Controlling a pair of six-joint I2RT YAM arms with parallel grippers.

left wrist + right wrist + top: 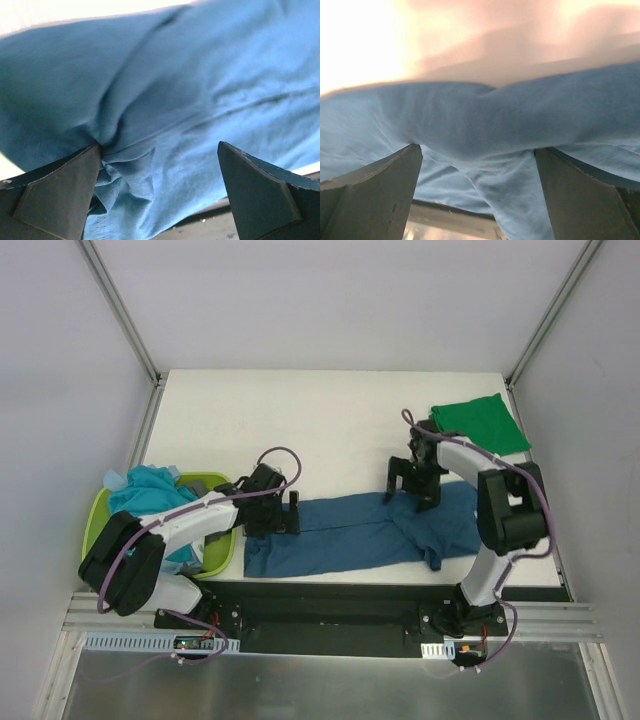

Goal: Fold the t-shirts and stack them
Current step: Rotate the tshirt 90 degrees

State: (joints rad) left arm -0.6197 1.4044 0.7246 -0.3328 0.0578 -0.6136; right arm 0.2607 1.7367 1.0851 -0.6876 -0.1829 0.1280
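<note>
A dark teal-blue t-shirt (360, 535) lies stretched out along the front of the white table. My left gripper (283, 519) is down on its left part, jaws open. In the left wrist view (157, 145) the blue cloth (190, 100) fills the view and one finger (60, 195) touches a small bunched fold. My right gripper (410, 492) is down on the shirt's far edge at the right, jaws open. In the right wrist view (477, 149) the cloth (485, 125) humps between the spread fingers. A folded bright green t-shirt (482, 423) lies at the back right.
A lime-green basket (92, 525) stands at the left front, holding a light turquoise shirt (150, 490) and a dark grey one (197, 485). The black front rail (330, 595) runs just below the blue shirt. Bare white tabletop (300, 420) lies behind.
</note>
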